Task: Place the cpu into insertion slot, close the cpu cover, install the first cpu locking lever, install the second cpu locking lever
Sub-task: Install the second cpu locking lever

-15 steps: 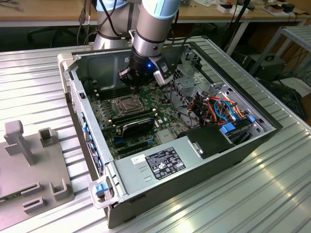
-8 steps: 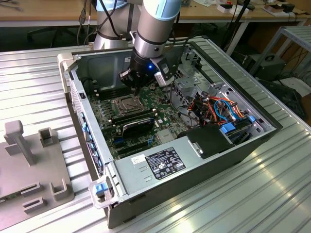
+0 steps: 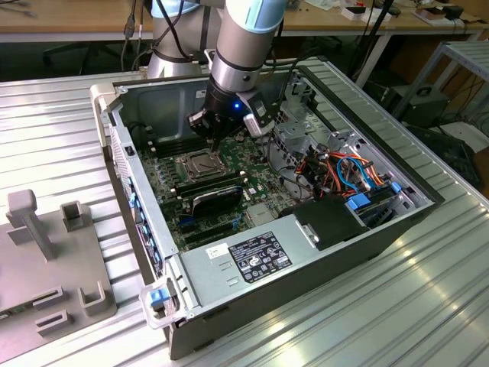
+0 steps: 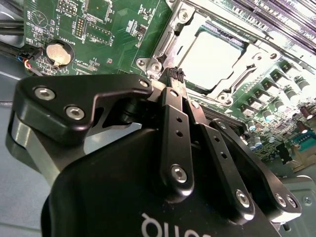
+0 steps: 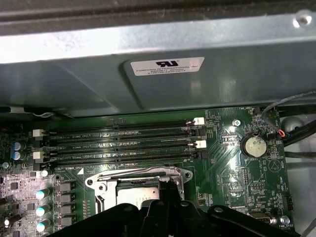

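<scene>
- Inside the open grey desktop computer case [image 3: 252, 252], lying on its side on a ribbed metal table [image 3: 428, 306], a green motherboard [image 3: 172, 180] faces upward.
- Near the board's middle sits the insertion slot [image 3: 197, 164], a small square socket with a silver metal rim.
- The cpu [image 4: 213, 55], a flat square chip with a pale silvery-beige metal top, lies flat in that socket in the second wrist view.
- The cpu cover [image 4: 173, 37], a silvery metal frame plate with a square window, lies around the chip, apparently folded down over its edges; whether it is latched I cannot tell.
- The black two-fingered gripper [image 4: 176, 75] hangs just above the socket's edge, its fingers [image 4: 173, 113] pressed together with nothing between them.
- In the exterior view the gripper [image 3: 218, 139] points down just behind the socket, on a silver-and-blue robot arm [image 3: 244, 38].
- Four long black memory slots [image 5: 123, 140] run beside the socket, and a round silver coin battery [image 5: 255, 146] sits farther along the board.
- Handling judgement: the chip looks light, rigid and smooth, so likely slippery, and probably fragile underneath. It is best held by opposite edges and kept level.
- The cover looks thin, stiff and springy, best pushed on its free edge.
</scene>
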`<act>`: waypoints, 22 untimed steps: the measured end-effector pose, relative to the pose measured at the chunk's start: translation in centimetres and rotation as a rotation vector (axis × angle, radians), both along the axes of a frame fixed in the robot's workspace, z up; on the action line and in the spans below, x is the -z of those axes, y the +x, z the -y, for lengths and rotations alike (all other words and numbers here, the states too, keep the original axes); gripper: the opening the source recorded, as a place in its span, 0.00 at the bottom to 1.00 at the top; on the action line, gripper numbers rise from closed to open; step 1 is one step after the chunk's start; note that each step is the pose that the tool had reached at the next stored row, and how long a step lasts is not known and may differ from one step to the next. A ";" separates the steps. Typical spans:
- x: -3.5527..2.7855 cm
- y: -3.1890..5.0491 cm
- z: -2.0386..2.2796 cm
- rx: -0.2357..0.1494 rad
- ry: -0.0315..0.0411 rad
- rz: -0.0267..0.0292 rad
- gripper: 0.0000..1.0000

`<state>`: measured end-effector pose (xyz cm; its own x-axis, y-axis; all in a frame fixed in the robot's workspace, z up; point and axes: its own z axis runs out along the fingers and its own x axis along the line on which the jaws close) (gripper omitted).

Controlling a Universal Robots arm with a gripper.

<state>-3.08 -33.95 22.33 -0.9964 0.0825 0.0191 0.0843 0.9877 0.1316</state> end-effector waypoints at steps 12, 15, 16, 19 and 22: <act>0.01 0.02 0.49 0.000 -0.0001 0.0000 0.11; 0.03 0.05 0.56 0.000 0.0001 0.0001 0.11; 0.02 0.05 0.68 0.000 -0.0001 0.0000 0.11; 0.02 0.05 1.16 0.000 -0.0001 0.0000 0.11; 0.03 0.04 1.57 0.000 0.0000 0.0000 0.11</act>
